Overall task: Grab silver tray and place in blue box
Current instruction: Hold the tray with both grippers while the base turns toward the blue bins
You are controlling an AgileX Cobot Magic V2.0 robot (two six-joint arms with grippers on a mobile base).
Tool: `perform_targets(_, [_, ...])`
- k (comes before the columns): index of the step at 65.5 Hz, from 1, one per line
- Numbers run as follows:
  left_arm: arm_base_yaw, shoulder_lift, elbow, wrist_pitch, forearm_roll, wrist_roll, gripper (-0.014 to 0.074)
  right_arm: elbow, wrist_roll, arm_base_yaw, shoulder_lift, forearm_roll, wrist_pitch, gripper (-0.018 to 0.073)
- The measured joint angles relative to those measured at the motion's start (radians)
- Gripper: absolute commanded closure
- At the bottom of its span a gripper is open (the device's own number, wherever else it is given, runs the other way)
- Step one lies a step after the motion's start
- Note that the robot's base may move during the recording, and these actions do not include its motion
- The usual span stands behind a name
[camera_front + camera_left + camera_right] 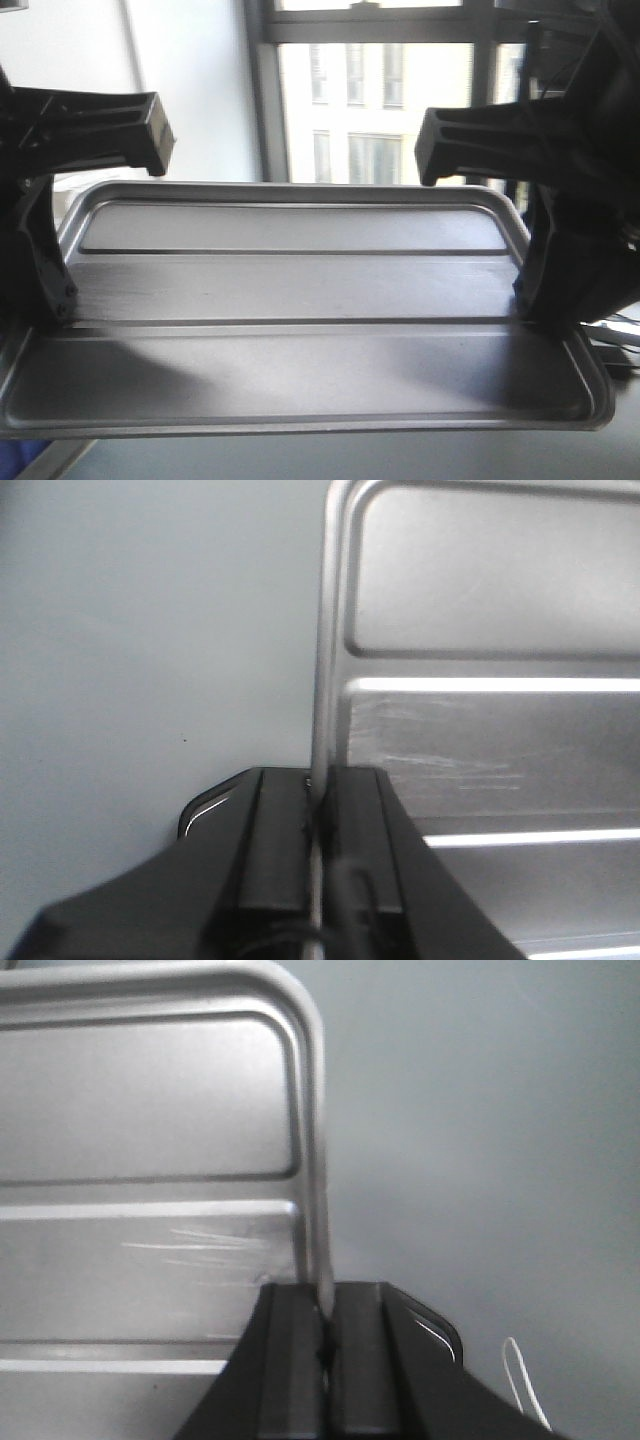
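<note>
The silver tray (300, 290) fills the front view, lifted and held level in front of the camera. My left gripper (45, 300) is shut on the tray's left rim; in the left wrist view the rim (322, 680) runs down between its black fingers (280, 830). My right gripper (535, 295) is shut on the tray's right rim; in the right wrist view the rim (312, 1160) runs into its fingers (295, 1350). The tray's recessed centre shows in both wrist views (500, 750) (140, 1250). The blue box is mostly hidden; only a blue patch (12, 462) shows at the bottom left.
A window (380, 90) with a building outside is behind the tray. A grey table surface (150, 660) lies below both wrists. A thin white cable (525, 1380) lies on it at the right. Dark cables (615, 345) sit at the right edge.
</note>
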Motion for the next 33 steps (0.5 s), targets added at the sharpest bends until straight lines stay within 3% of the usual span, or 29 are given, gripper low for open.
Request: perform_targets(33, [0.0,0.0,0.0,0.0,0.002,0.0,0.0603,0.0,0.0,0.0,0.0,0.0,0.0,0.0501])
